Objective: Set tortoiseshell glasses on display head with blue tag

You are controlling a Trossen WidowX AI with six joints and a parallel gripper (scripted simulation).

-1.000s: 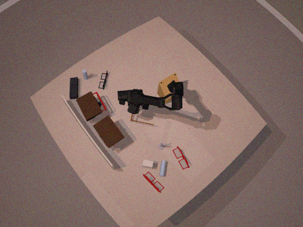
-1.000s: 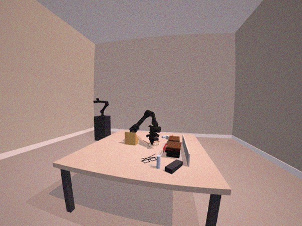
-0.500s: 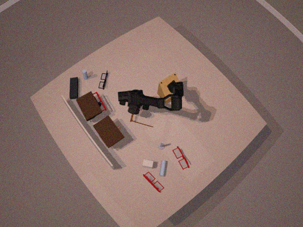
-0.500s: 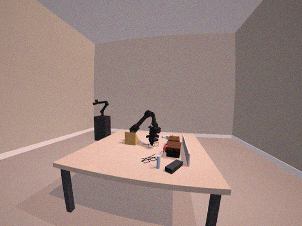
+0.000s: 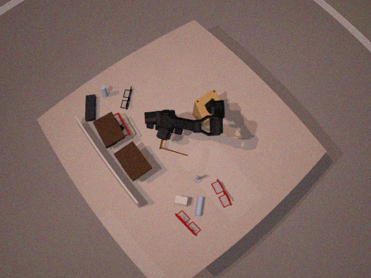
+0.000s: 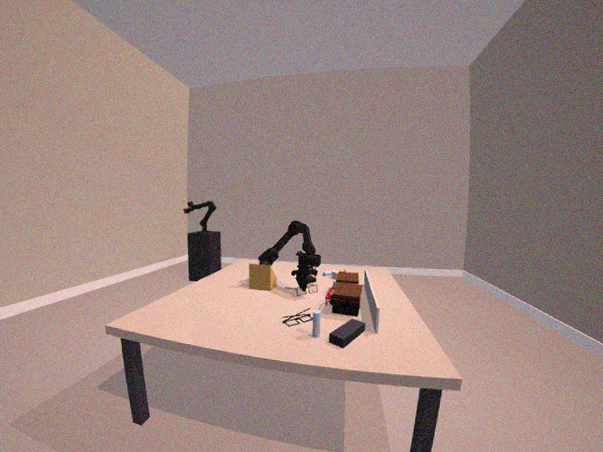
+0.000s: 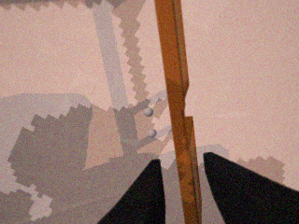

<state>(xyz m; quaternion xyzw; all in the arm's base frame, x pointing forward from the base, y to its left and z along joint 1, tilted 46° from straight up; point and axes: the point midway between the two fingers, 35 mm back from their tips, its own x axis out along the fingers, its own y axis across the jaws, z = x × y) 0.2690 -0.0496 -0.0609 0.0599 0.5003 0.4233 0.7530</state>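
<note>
The tortoiseshell glasses (image 5: 175, 152) (image 7: 169, 47) are low at the table, partly hidden under the arm in the top view. My gripper (image 6: 303, 287) (image 7: 181, 163) points down over them and is open a little. In the wrist view their orange-brown front bar runs between the two black fingers, with a gap on each side. One display head (image 5: 109, 129) (image 6: 346, 298) wears red glasses (image 5: 127, 130) (image 6: 329, 295). The other head (image 5: 133, 161) (image 6: 347, 277) stands beside it; no glasses show on it. The blue tag is not visible on either.
A pale upright panel (image 5: 106, 162) (image 6: 370, 301) stands behind the heads. Black glasses (image 5: 129, 96), a blue bottle (image 5: 104, 91) (image 6: 316, 323) and a black case (image 5: 90, 108) (image 6: 347, 333) lie near one side. A yellow block (image 6: 260, 276) is by the arm's base. A white box (image 5: 181, 200) and blue cylinder (image 5: 199, 205) lie opposite.
</note>
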